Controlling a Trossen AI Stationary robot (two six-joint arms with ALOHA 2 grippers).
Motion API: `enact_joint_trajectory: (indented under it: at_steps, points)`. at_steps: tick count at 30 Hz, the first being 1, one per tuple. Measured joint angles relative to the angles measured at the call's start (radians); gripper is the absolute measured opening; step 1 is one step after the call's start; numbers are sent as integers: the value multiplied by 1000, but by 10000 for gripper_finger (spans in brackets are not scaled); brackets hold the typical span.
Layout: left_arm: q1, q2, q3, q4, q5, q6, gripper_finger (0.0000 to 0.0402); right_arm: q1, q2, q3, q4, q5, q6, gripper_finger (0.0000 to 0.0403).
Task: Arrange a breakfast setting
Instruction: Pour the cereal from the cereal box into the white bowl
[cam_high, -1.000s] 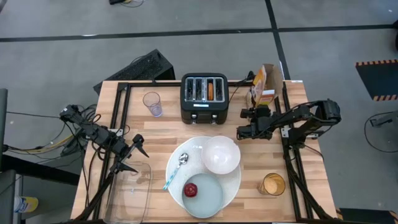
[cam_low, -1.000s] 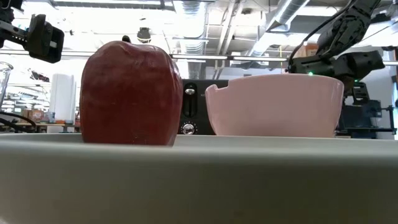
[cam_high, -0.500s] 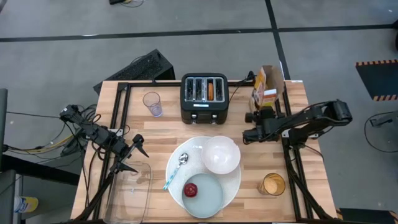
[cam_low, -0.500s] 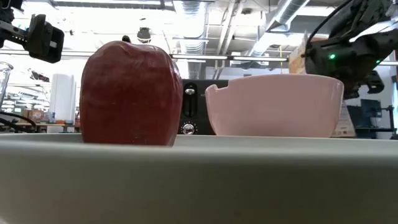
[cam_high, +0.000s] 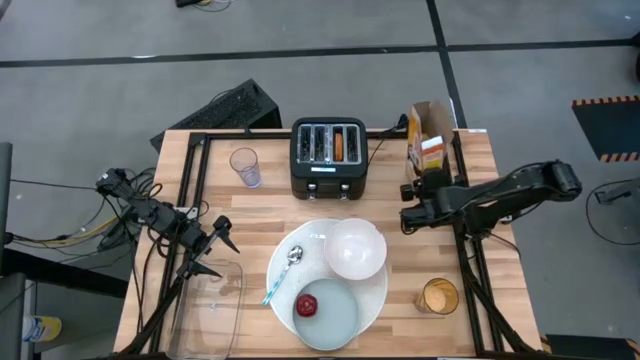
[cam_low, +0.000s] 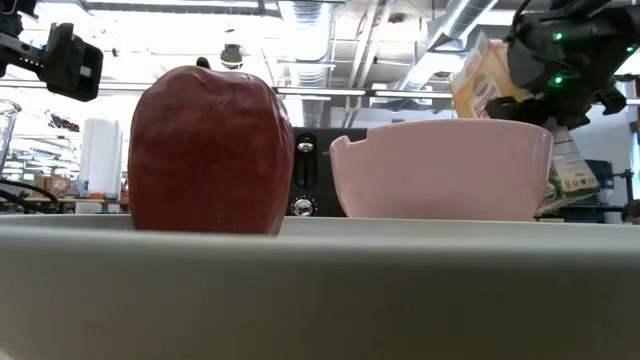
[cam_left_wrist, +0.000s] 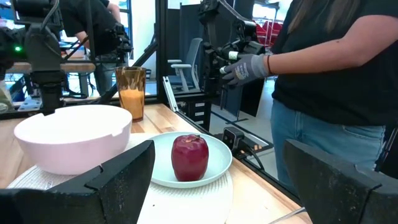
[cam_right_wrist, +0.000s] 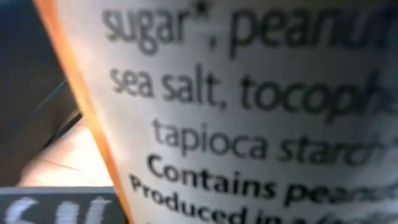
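Mostly set: pink bowl (cam_high: 356, 249), spoon (cam_high: 282, 272), apple (cam_high: 306, 305) on the large plate (cam_high: 376, 298), lower centre. Bowl empty, bagel (cam_high: 339, 146) in the toaster (cam_high: 328, 158); right gripper (cam_high: 407, 219) pinches the cereal box (cam_high: 428, 140) at upper right, left gripper (cam_high: 212, 247) spread at left

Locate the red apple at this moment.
In the high view the red apple sits on the small pale-blue plate, atop the large white plate, near the table's front edge, right of the spoon.
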Motion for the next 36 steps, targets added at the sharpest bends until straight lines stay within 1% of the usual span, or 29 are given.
enact_joint_trajectory:
  at_steps: [6,9,18,24,27,36]
  points:
    - [0,0,0,0,0,0,339,28,-52,19,-49,-5,-11,180]
    - [0,0,0,0,0,0,339,43,-73,44,-85,-17,-85,179]
    - [0,0,0,0,0,0,339,91,-145,138,-174,-19,-361,175]
    - [0,0,0,0,0,0,339,141,-184,207,-188,-40,-648,175]
    - [0,0,0,0,0,0,339,168,-197,237,-195,-71,-785,175]
    - [0,0,0,0,0,0,339,248,-202,329,-323,-150,-954,175]
